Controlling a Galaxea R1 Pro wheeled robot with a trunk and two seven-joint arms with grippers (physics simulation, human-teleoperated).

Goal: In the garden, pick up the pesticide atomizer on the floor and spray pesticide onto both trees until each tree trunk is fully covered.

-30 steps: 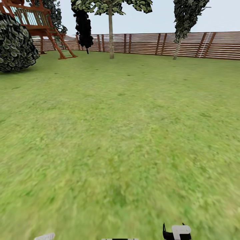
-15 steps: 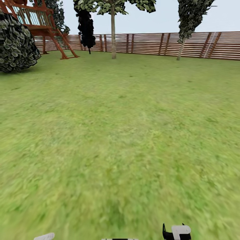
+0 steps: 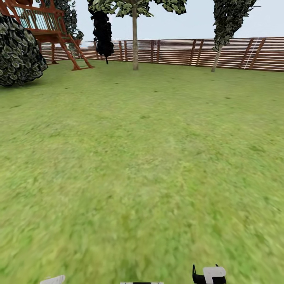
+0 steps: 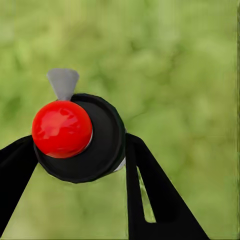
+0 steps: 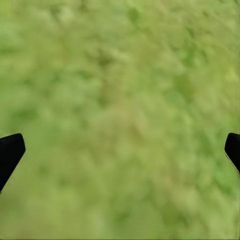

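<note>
Both black fingers (image 4: 150, 195) of the left gripper (image 4: 80, 165) are clamped against the pesticide atomizer (image 4: 82, 137), one on each side of its round black body; a glossy red cap (image 4: 62, 129) sits on top and a small grey nozzle (image 4: 63, 83) sticks out past it, all hanging over blurred grass. On the right gripper (image 5: 120, 150) the two dark fingertips (image 5: 10, 152) stand far apart at opposite edges of the wrist view, with nothing between them but lawn. From the head view, the lawn (image 3: 150, 165) of the garden stretches ahead to a brown slatted fence (image 3: 177, 51). A tree with a pale trunk (image 3: 135, 39) and green foliage stands before the fence near the middle, and a second pale-trunked tree (image 3: 228, 23) leans further right. A black narrow tree (image 3: 102, 31) stands just left of the middle one. At far left are a round dark bush (image 3: 17, 51) and a reddish wooden play structure (image 3: 47, 27). Both trees are well away from the robot.
</note>
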